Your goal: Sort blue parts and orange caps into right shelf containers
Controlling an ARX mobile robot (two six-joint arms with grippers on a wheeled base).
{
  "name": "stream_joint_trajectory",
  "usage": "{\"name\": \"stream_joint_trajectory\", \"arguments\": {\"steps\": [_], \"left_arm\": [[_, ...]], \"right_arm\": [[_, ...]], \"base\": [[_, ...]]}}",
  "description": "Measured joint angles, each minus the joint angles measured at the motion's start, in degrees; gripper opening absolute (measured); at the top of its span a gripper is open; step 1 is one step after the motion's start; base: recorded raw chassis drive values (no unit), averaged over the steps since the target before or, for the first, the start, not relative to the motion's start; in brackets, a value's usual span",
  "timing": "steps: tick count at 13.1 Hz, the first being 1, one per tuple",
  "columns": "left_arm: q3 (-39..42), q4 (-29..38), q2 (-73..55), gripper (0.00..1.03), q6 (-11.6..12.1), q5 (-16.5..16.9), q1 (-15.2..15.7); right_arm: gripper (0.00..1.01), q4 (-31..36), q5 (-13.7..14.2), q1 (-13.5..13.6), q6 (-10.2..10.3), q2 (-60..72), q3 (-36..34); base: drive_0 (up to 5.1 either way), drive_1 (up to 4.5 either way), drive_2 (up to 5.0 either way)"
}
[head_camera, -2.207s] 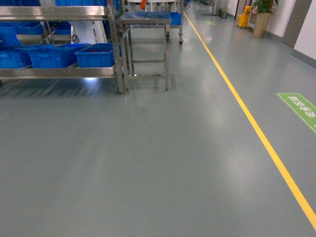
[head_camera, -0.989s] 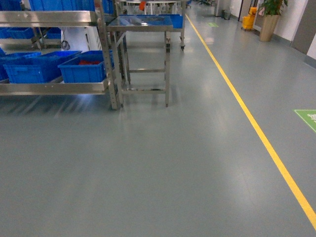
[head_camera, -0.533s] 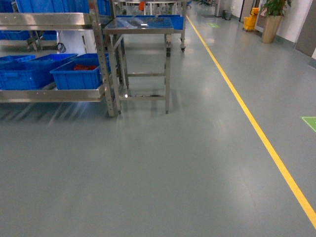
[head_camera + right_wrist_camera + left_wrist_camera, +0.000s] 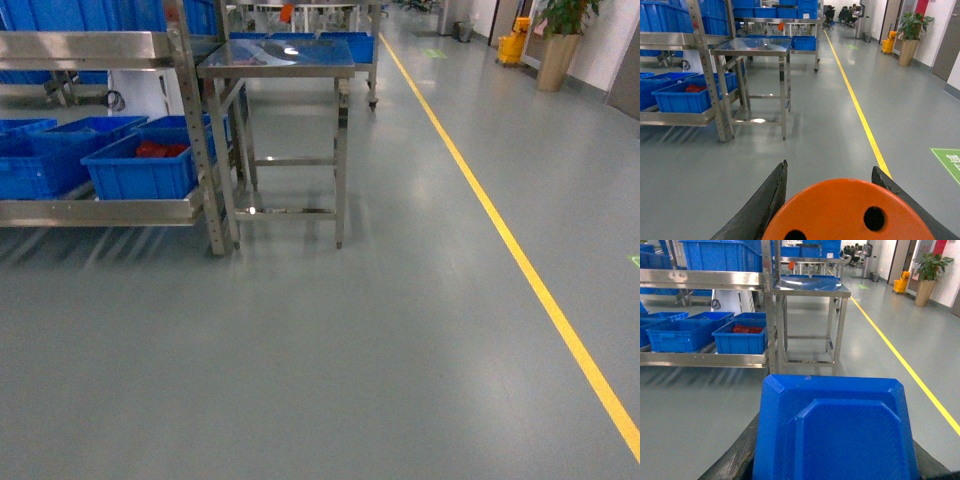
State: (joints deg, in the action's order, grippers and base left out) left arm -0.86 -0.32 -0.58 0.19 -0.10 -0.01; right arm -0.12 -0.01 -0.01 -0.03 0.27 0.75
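Shelving of steel (image 4: 100,45) stands left of a steel table, whose bare tabletop (image 4: 275,55) meets the rack's end post. On the rack's low shelf sit the right shelf containers (image 4: 140,165), the one nearest the table holding red-orange pieces. The right gripper (image 4: 827,192) has its jaws pinching an orange cap (image 4: 850,212). The left gripper (image 4: 832,460) has jaws pressed against a blue part (image 4: 835,430). A yellow floor line (image 4: 520,260) runs right of the table.
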Motion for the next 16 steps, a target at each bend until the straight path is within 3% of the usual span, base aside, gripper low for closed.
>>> {"name": "stream_joint_trajectory", "arguments": {"steps": [16], "left_arm": [[0.0, 0.11, 0.0, 0.44, 0.0, 0.11, 0.0]], "right_arm": [[0.44, -0.15, 0.0, 0.0, 0.0, 0.0, 0.0]], "base": [[0.0, 4.27, -4.3]]}}
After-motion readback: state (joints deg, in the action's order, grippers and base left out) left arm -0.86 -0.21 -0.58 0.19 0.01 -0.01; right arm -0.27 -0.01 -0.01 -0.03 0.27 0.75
